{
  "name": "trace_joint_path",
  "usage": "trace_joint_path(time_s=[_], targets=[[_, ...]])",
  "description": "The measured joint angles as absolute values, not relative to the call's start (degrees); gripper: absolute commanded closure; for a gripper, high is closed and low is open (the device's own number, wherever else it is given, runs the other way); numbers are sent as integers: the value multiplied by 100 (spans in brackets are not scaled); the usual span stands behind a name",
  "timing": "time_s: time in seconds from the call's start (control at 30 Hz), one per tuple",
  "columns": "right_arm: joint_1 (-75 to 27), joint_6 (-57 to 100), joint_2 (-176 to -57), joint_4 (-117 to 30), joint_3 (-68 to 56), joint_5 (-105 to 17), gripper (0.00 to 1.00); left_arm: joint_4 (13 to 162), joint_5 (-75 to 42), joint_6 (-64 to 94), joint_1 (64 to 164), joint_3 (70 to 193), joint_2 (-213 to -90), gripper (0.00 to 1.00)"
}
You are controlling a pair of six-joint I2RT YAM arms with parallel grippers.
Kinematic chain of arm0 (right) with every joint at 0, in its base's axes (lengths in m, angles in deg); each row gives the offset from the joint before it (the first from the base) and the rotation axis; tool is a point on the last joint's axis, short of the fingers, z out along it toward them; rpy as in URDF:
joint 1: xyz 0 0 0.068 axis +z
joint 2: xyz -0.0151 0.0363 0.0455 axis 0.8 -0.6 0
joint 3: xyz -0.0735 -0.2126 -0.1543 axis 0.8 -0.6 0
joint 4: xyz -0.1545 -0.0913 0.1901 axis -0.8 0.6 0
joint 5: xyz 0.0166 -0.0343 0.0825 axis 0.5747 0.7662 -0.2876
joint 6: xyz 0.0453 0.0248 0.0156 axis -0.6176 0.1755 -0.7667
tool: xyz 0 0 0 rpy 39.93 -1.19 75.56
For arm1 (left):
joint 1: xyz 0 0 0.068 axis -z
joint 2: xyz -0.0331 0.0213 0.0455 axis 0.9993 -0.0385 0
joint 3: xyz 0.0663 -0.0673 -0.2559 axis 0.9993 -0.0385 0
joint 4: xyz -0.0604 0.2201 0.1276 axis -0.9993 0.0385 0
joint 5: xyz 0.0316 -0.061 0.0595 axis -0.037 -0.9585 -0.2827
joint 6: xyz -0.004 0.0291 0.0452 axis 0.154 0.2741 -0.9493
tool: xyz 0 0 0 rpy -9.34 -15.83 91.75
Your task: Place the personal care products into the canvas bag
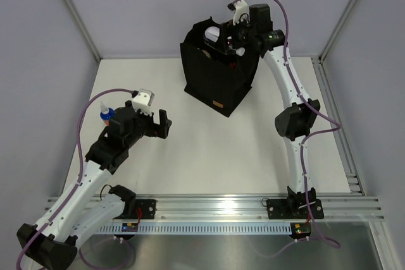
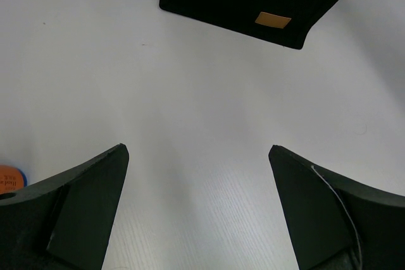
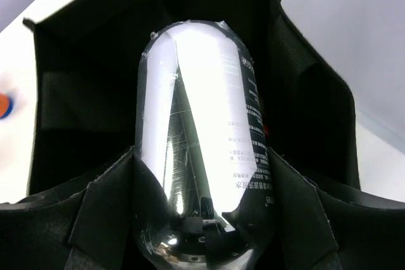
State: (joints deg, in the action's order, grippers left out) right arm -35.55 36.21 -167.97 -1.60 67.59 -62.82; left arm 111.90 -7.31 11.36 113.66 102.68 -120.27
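While the silver-white bottle sits clamped between the two black fingers of the right gripper, it hangs at the open mouth of the canvas bag, its rounded end pointing left over the dark interior. Lines of small print run along its shiny side. Whether the bottle has passed below the rim cannot be told. The bag stands upright toward the far side of the bench, a little right of the middle, with its tan label low on the near face. The right arm reaches up and over from the near right edge and bends in above the bag's top. Well apart from the bag, on the near left of the bench, the left gripper hovers with its fingers spread wide and nothing between them. Its wrist camera looks across bare white surface toward the bag and its label. An orange bottle with a blue cap stands just beside the left arm, on its left, partly hidden behind it.
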Motion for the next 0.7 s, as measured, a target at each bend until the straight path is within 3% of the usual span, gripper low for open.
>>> trace_joint_path(time_s=[0.27, 0.5, 0.6, 0.7], targets=[[-3262, 3444, -16802, -667, 6899, -5533, 100, 11187, -670, 1136, 11366, 10263, -12062, 1], [-2956, 3363, -16948, -1400, 6232, -4956, 98, 11190, -655, 1133, 11366, 10263, -12067, 1], [-2951, 3401, -16952, -1537, 5535, -4859, 84, 11187, -650, 1133, 11366, 10263, -12065, 1], [-2988, 3565, -16815, -1990, 4695, -4958, 51, 11187, -650, 1136, 11366, 10263, -12065, 1]])
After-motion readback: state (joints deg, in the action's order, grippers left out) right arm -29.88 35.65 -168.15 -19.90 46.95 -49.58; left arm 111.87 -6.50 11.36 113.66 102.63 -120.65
